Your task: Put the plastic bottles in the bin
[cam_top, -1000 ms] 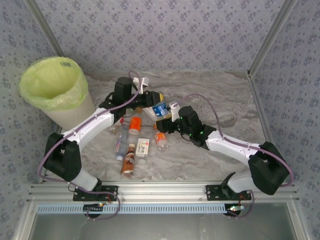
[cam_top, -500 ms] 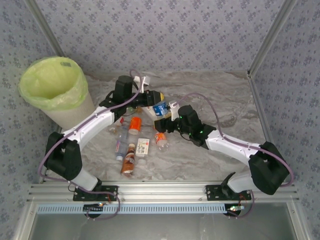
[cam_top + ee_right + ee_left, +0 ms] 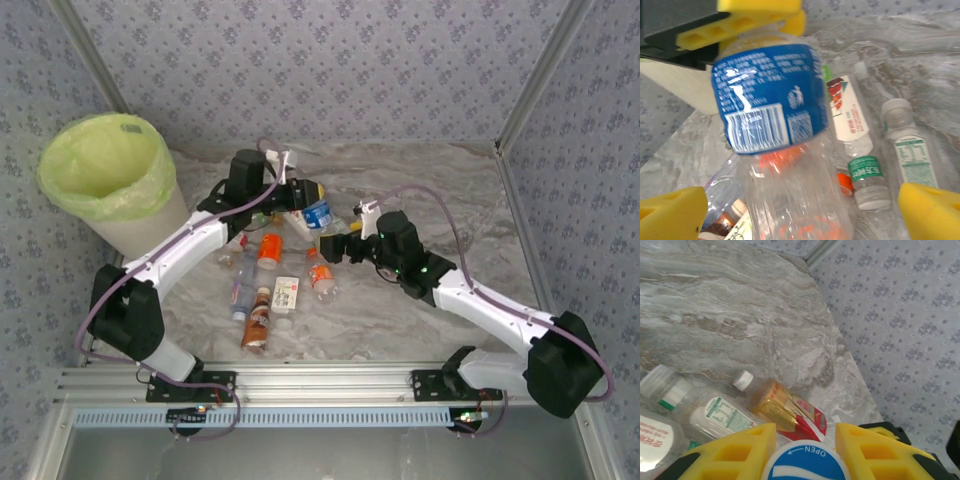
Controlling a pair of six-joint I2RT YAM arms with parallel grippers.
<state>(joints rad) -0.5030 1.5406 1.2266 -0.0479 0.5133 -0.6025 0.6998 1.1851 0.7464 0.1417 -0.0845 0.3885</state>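
Jaws on the left arm are clamped on a blue-labelled bottle [image 3: 318, 215], gripping it at the cap end. In the left wrist view its blue cap [image 3: 805, 467] sits between the two yellow fingers [image 3: 732, 447]. The bottle hangs tilted above the heap, clear of the tabletop [image 3: 450, 200].

Jaws on the right arm stand wide open and grip nothing. Their yellow fingertips [image 3: 670, 215] sit at the bottom corners of the right wrist view, with the same bottle [image 3: 767, 97] just ahead of them.

Rest of the bottles lie loose on the tabletop between the arms: an orange-labelled one [image 3: 268, 250], a brown one [image 3: 258, 322], a white-labelled one [image 3: 287, 293] and a red-and-gold one [image 3: 787, 412], among others. The bin [image 3: 148, 228] stands at the far left, well apart from the held bottle, and I cannot see into its bottom.

Step in hand, as I judge it: one bottle is lifted and is solely the left arm's to carry.

Next move calls for swinging the left arm across to the bin mouth, keeping the grip firm since it holds only the cap end, and letting go once over the liner. Right arm should stay clear of that sweep and can line up on a loose bottle.
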